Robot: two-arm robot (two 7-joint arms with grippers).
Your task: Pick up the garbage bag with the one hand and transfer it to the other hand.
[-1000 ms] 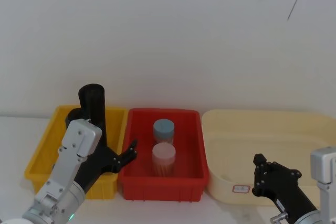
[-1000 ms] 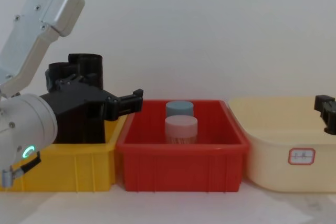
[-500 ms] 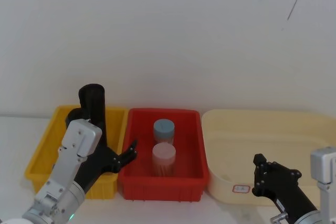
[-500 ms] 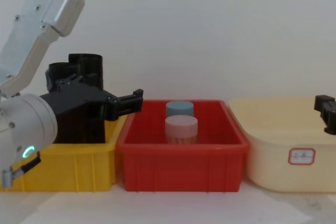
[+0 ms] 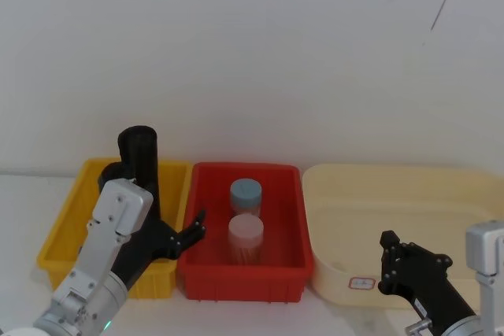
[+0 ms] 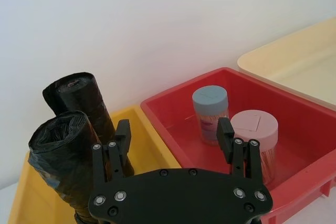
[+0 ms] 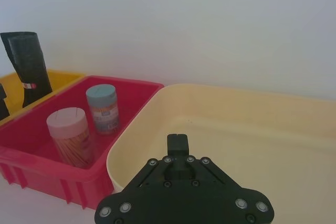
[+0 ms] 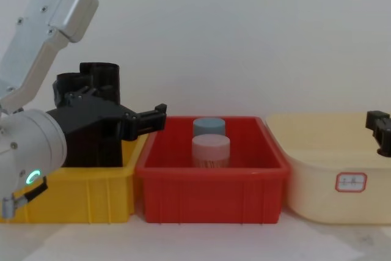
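Over the yellow bin [image 5: 63, 226], head view: your L gripper [image 5: 178, 230] hangs at the seam with the red bin [image 5: 236, 281], R gripper [image 5: 388, 240] low by the cream tub [image 5: 409, 210]. L wrist view: jaws wide open, empty; the garbage bag [image 6: 55, 148] stands upright in the yellow bin, just beside one finger [image 6: 122, 135], not btw them, w/ the second roll [image 6: 79, 95] right behind it. Risk: close from here and you pinch air or tip both rolls; drift toward the red bin and a finger clips the blue-lid jar [image 6: 210, 106] or pink-lid jar [image 6: 254, 129]. R wrist view: fingers shut, empty, by the tub; second roll shows a red-white label. Chest view: red bin and jars sit btw the grippers, so lift clear before crossing.
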